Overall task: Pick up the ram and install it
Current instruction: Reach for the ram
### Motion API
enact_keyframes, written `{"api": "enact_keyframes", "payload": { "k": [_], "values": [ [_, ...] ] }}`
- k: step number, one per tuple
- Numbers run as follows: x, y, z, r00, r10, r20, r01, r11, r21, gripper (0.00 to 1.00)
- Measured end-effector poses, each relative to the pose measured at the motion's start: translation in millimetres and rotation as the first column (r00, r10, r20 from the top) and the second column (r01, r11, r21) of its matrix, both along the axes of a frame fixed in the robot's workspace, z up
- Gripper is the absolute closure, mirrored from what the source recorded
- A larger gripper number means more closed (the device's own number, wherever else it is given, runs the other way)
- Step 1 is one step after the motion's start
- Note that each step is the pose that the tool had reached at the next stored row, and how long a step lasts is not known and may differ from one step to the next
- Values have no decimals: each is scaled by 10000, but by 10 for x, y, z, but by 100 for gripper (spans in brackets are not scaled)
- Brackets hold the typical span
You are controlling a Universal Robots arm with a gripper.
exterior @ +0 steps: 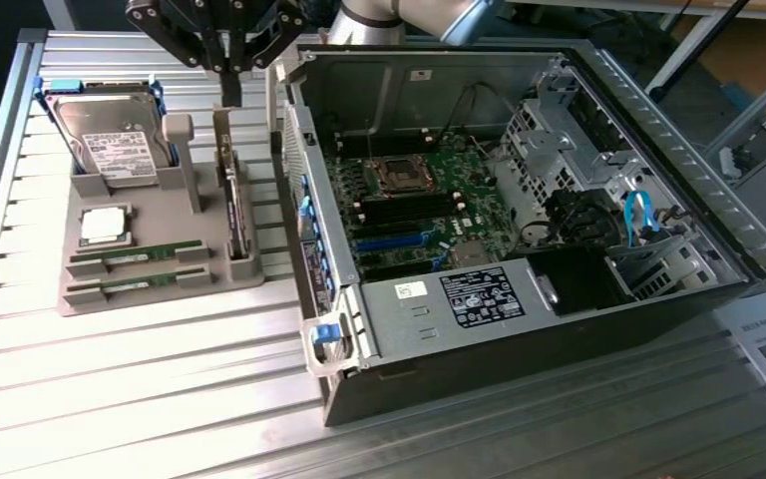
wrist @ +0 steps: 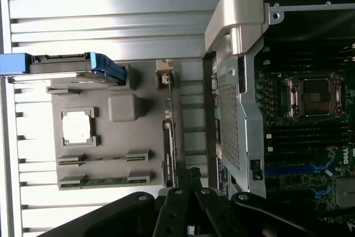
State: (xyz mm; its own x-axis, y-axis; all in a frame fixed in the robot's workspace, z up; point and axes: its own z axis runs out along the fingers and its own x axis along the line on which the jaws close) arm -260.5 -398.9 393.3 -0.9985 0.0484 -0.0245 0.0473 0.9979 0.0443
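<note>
Approach phase prob.: my gripper (exterior: 230, 92) empty, fingers pressed together; slim green ram stick (exterior: 137, 256) at 7 o'clock, ext. view, in grey plastic tray (exterior: 167, 228). Pickup needs 'em spread.

One camera stands off my arm, high up, looking down at a slant across the slatted table (exterior: 157, 399). It sits far enough back to take in the whole open computer case (exterior: 517, 377) at centre and right, the gray parts tray (exterior: 157, 225) at middle left, and my pincer (exterior: 230, 85) at the upper left of the frame. The other rides on my wrist and faces straight down past my own dark fingers (wrist: 175, 215), much nearer. Both views share the tray and the processor socket (exterior: 403, 178) inside the case.
</note>
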Motion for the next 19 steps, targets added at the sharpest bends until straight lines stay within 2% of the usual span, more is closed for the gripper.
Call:
{"api": "enact_keyframes", "payload": {
  "k": [9, 19],
  "values": [
    [-205, 0, 0, 10000, 67, -1, -67, 10000, 0, 90],
    [-375, 0, 0, 9999, 128, 0, -128, 9999, 0, 90]
  ]
}}
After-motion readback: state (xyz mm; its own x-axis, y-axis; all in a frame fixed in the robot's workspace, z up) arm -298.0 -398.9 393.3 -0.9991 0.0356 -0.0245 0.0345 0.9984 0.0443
